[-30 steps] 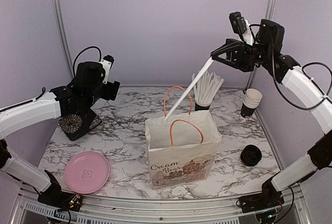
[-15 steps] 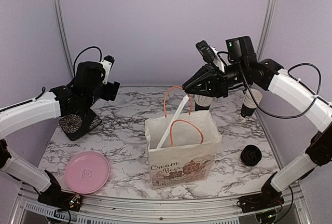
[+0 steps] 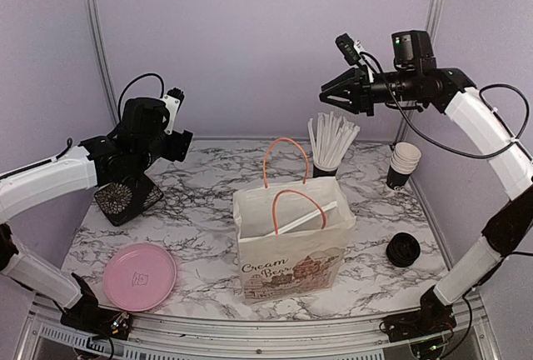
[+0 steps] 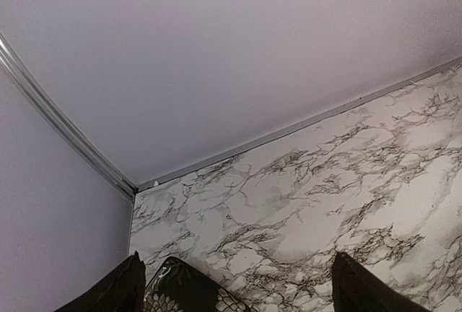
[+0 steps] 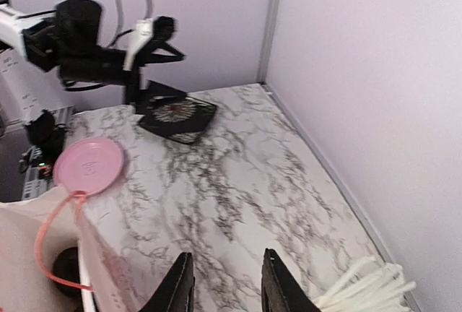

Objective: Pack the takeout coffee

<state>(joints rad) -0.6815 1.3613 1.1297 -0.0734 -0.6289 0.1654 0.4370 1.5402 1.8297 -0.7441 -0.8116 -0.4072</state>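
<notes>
Though hidden in the top view, logged the takeout coffee [image 3: 403, 250] by its round black lid; lettering not in view. Found inside the paper bag [image 3: 291, 252], well in front of the stack of cups [image 3: 404, 164]. Glimpsed as a dark round shape low left in the right wrist view, behind the bag's orange handle.

Recorded white marble patterning with grey veins on the counter, plain lilac walls on three sides, metal posts in the back corners. Also noted: a pink plate [image 3: 139, 275] front left, a black patterned dish [image 3: 125, 197] back left, a black cup of white straws [image 3: 331, 147] behind the bag, one white straw [image 3: 310, 217] lying inside the bag.

Could not settle whether the coffee stands upright, with so little of it in view.

Saw the right pincer [image 3: 326, 96] high above the straws, fingers parted, gripping nothing. Saw the left pincer [image 4: 237, 276] spread wide over the dish, likewise empty.
</notes>
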